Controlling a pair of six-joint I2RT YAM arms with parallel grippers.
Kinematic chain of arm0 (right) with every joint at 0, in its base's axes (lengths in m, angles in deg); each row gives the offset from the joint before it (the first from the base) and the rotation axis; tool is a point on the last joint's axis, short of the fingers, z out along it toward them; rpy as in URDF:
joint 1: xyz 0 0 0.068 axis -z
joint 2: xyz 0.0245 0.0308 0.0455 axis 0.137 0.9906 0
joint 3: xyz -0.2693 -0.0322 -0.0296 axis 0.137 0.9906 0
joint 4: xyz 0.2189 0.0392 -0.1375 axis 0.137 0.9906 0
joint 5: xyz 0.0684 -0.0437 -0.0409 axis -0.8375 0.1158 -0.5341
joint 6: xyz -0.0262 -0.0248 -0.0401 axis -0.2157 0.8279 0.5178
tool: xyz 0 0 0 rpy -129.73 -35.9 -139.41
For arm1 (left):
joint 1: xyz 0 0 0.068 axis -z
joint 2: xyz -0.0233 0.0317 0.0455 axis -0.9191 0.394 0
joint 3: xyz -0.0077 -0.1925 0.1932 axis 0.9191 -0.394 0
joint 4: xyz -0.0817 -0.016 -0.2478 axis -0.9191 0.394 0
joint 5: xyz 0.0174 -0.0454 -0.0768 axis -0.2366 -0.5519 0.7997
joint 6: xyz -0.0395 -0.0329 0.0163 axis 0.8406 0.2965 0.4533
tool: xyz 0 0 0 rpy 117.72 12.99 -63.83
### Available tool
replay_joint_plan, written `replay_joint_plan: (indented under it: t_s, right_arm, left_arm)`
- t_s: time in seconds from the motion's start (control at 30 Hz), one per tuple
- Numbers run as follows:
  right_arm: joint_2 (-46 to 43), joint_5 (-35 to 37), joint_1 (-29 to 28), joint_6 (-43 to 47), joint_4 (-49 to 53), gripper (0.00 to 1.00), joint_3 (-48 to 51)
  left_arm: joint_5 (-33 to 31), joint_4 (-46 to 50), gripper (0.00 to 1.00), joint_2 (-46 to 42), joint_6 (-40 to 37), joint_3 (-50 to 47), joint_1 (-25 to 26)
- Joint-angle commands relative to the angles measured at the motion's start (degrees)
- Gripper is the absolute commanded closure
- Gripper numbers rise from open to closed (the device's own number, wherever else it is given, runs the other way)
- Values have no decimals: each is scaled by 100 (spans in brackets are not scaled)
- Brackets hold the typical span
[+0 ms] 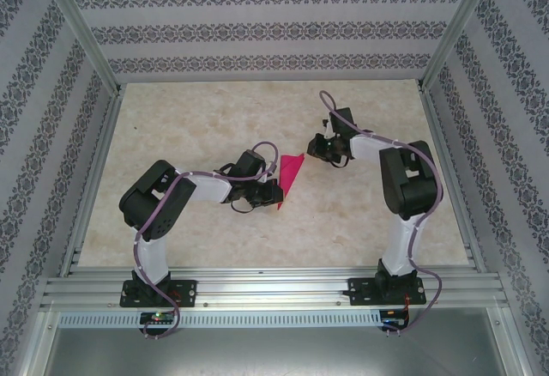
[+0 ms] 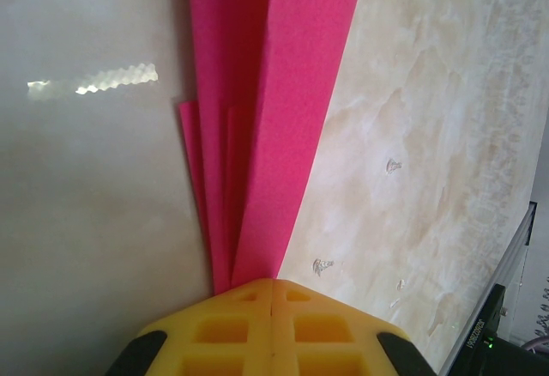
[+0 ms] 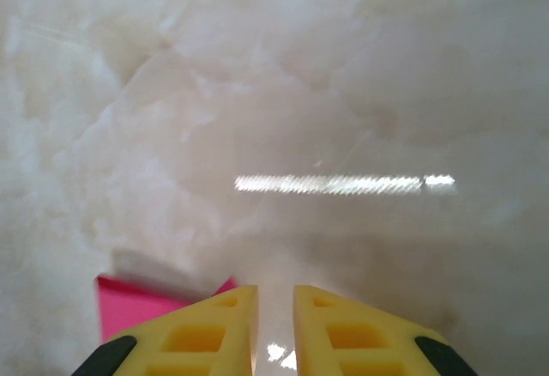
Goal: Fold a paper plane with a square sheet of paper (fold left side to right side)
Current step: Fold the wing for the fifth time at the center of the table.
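Note:
The square sheet of paper now lies folded into a narrow, pointed magenta paper plane near the middle of the table. In the left wrist view its layered flaps fan away from the yellow fingertips. My left gripper is shut, with the plane's narrow end pinched between the tips. My right gripper hovers just beyond the plane's wide far end. Its jaws stand a small gap apart with only bare table between them. A corner of the magenta paper shows beside its left finger.
The marble-patterned tabletop stretches around the paper on all sides. Aluminium frame rails and patterned walls enclose the table. Both arm bases sit on the near rail, and a black device shows at the table's edge.

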Motion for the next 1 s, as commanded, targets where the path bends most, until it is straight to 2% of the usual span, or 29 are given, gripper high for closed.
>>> replay_joint_plan:
  t_s: [0.0, 0.13, 0.33, 0.6, 0.97]
  right_arm:
    - [-816, -390, -74, -12, -259, 81, 462]
    - [-1157, -603, -570, -369, -661, 80, 1015]
    - [-656, -575, -980, -651, -1010, 81, 1047]
    - [29, -112, -910, -154, -651, 81, 444]
    - [486, 302, -422, 371, -186, 81, -140]
  left_arm:
    - [-30, 533, 93, 340, -83, -259, 105]
    - [-36, 552, 93, 342, -103, -238, 105]
    - [-30, 574, 93, 328, -115, -243, 105]
    - [-30, 564, 93, 306, -110, -273, 105]
    - [-22, 539, 93, 291, -97, -344, 109]
